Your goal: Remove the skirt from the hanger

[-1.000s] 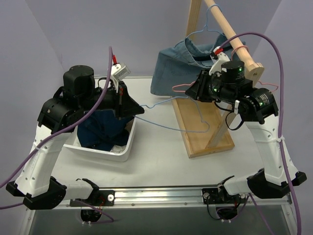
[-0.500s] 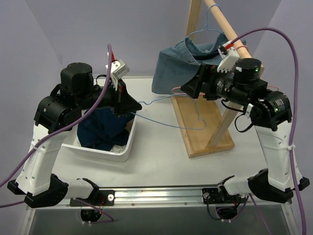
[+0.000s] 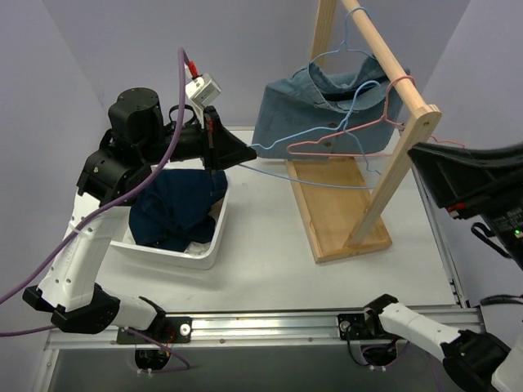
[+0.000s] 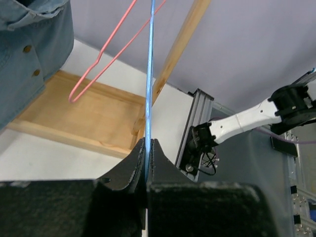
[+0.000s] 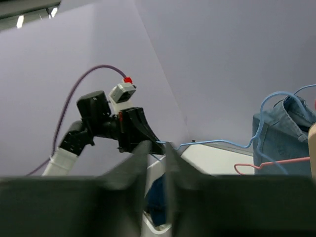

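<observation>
The pink-red hanger (image 3: 343, 140) hangs bare from the wooden rail by its hook; it also shows in the left wrist view (image 4: 98, 59) and the right wrist view (image 5: 276, 162). No white skirt is clearly in view. My left gripper (image 3: 250, 152) (image 4: 148, 142) is shut on a light-blue wire hanger (image 3: 315, 173) (image 4: 150, 74), holding it in the air beside the rack. My right gripper (image 3: 418, 155) (image 5: 157, 147) is off to the right, apart from the hangers, its jaws slightly apart and empty.
A light-blue denim shirt (image 3: 302, 106) hangs on another blue hanger from the rail (image 3: 384, 49). The rack's wooden base (image 3: 335, 216) lies right of centre. A white bin (image 3: 214, 245) at the left holds a dark-blue denim garment (image 3: 176, 208).
My right gripper has let go of the blue hanger and has pulled back to the right. My left gripper has risen with the blue hanger.
</observation>
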### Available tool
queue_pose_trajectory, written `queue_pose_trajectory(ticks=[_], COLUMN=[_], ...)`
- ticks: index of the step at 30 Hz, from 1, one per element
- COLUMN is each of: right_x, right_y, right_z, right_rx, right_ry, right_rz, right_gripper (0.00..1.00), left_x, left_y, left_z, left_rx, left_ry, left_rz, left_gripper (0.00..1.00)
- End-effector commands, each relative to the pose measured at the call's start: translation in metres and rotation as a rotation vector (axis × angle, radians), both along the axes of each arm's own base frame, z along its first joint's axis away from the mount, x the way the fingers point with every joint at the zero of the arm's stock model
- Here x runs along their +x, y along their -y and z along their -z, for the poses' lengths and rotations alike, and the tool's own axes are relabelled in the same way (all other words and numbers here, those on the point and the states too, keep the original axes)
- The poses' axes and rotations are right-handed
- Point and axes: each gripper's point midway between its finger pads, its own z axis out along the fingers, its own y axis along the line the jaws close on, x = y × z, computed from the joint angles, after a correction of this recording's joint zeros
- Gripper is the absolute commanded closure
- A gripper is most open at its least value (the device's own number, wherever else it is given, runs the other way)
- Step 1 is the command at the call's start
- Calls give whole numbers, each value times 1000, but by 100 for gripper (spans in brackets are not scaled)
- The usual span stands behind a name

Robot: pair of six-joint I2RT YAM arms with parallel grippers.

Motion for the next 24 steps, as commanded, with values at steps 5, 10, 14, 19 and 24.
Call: queue_pose_trajectory(ticks=[5,10,14,19,24], right_x=[-14,-13,-11,-7,-3], right_y=[57,59,65,66,66], right_z=[-23,-16,-12,-8,-2], right_rx=[158,170,177,167,161], right_ry=[84,38,21,-2,-23], right_rz=[222,209,232,242,250], right_gripper=[100,100,100,100,100], left_x=[5,9,14,11,8], left_y=[22,28,37,53,61], left_z=[-59,-72,-71,-61,-43], left_rx=[-196,-250,-262,-248,-209], left_ry=[122,138,128,97,62], left_rz=[86,95,120,168,188], left_gripper=[98,98,98,98,98])
